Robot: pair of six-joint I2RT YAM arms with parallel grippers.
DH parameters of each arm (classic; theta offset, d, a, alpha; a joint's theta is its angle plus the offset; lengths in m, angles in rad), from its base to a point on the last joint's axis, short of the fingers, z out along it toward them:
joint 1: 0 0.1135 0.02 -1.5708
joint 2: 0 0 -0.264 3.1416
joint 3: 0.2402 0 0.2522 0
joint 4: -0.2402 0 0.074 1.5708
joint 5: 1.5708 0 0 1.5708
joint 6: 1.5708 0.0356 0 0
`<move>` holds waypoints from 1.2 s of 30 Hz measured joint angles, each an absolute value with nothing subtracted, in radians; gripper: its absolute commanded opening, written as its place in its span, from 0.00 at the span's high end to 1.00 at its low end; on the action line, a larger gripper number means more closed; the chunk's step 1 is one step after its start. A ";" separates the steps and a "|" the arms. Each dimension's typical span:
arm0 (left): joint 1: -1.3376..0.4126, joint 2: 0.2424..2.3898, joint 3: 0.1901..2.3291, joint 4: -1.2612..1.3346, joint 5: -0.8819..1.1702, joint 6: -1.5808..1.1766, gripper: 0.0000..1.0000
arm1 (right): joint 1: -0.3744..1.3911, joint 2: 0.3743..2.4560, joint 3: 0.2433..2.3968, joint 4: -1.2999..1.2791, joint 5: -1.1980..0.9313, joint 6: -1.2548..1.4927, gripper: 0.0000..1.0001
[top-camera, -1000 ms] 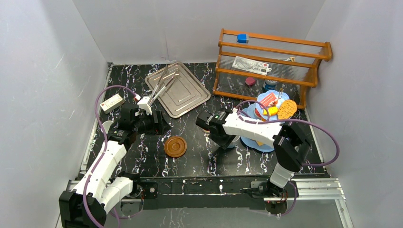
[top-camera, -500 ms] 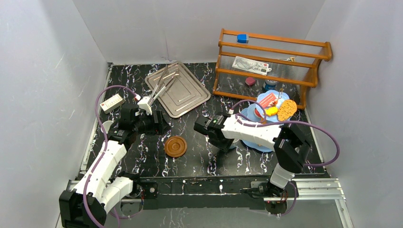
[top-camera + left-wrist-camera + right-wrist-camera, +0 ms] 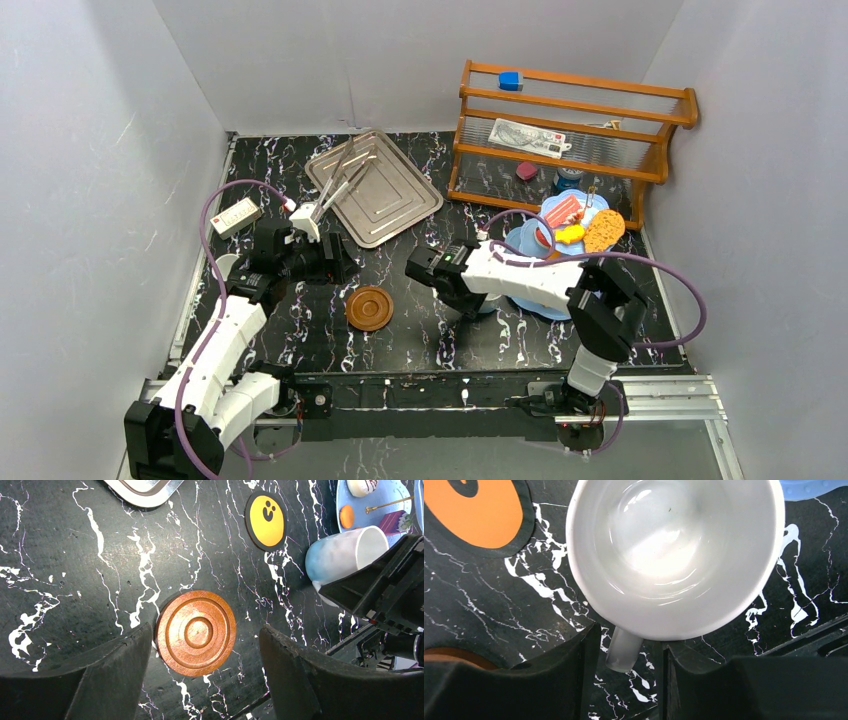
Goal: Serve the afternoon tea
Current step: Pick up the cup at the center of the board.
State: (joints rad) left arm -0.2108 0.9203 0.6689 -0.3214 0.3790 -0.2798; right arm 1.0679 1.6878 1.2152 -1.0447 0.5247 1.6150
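White mug (image 3: 674, 555) handle (image 3: 621, 655) between right tool (image 3: 630, 642) fingers (image 3: 549, 680), possibly in contact.

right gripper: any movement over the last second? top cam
Yes. In the top view the right gripper has turned slightly, keeping its gap to the brown saucer, which has stayed put.

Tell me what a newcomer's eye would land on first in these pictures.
The white mug fills the right wrist view, upright on the black marbled table, its handle between the parted fingers of the right gripper. Left of centre, a round brown saucer lies flat under the open left gripper. At the right of the overhead view, the light-blue stand carries colourful pastries.
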 measured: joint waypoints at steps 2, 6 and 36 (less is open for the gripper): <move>-0.211 0.920 0.669 -0.321 0.380 -0.280 0.24 | 1.069 1.703 1.215 -1.044 0.525 1.613 0.55; -0.211 0.920 0.669 -0.321 0.382 -0.280 0.24 | 1.069 1.717 1.215 -1.032 0.525 1.592 0.67; -0.211 0.915 0.669 -0.321 0.381 -0.279 0.23 | 1.098 1.588 1.078 -0.825 0.488 1.144 1.00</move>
State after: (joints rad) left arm -0.2108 0.9150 0.6685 -0.3214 0.3813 -0.2790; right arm 1.0981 1.5879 1.0782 -0.8249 0.4885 1.1439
